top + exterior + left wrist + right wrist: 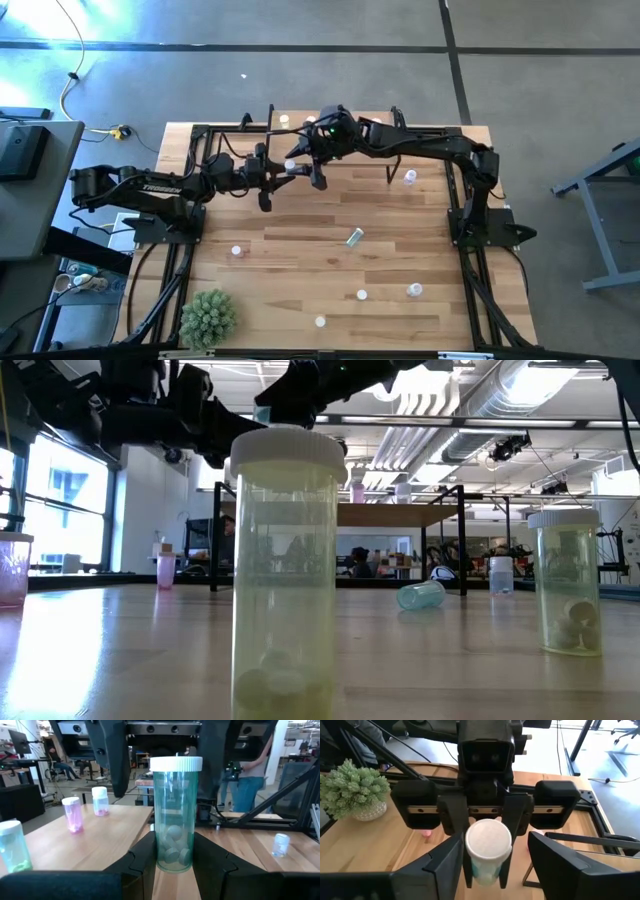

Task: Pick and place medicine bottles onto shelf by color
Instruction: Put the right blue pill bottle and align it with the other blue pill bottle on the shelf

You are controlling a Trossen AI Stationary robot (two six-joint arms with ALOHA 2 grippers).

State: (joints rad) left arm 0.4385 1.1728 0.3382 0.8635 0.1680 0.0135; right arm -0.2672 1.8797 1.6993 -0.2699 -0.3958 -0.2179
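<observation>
The left gripper (pixel 172 865) pinches a green bottle (pixel 174 815) upright near the tabletop's far edge, offering its cap between the right gripper's (pixel 490 865) spread fingers for handover.

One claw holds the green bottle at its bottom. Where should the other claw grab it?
At the white cap end, coming from straight opposite the left gripper. That gripper pinches the green bottle low on its body, so only the top is free. The open right gripper faces it.
</observation>
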